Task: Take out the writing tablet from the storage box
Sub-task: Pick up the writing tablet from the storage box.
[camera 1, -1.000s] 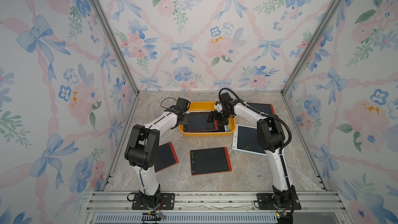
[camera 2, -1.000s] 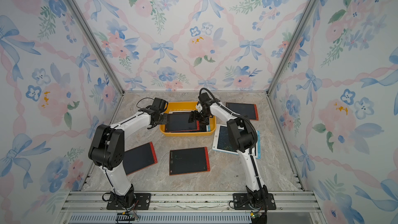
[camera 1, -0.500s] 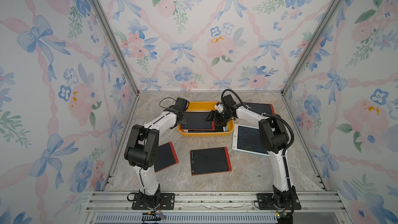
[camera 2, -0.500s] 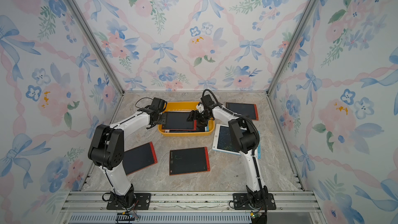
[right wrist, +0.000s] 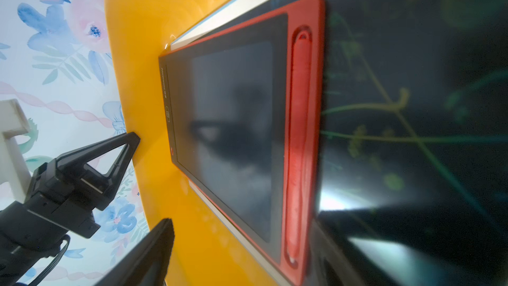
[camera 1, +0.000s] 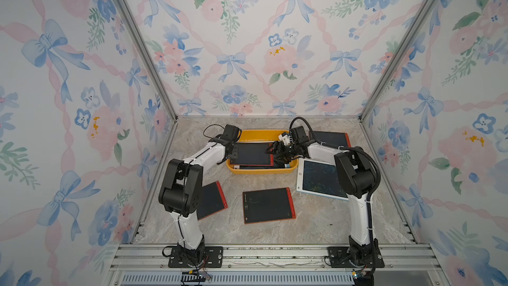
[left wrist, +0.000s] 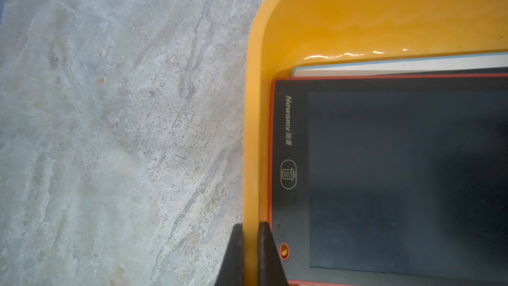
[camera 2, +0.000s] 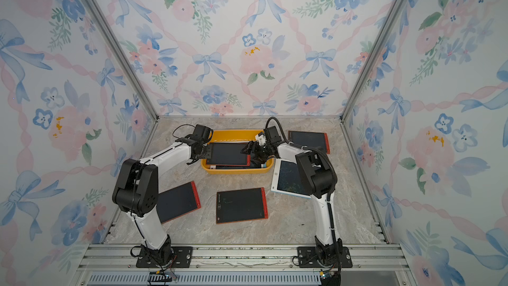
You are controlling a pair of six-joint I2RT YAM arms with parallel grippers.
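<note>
We have lowered our right tool (camera 1: 276, 153), spread wide, to the end of the red tablet (camera 1: 253, 153) lying in the yellow box (camera 1: 261, 171), whose rim our left tool (left wrist: 250, 225) pinches; grabbing likely comes next.

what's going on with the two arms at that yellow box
The left gripper is shut on the rim of the storage box, holding it. The right gripper is open at the stylus edge of the red writing tablet that lies on top in the box, and has not gripped it yet. A white-framed tablet lies beneath. Four other tablets lie on the table.
</note>
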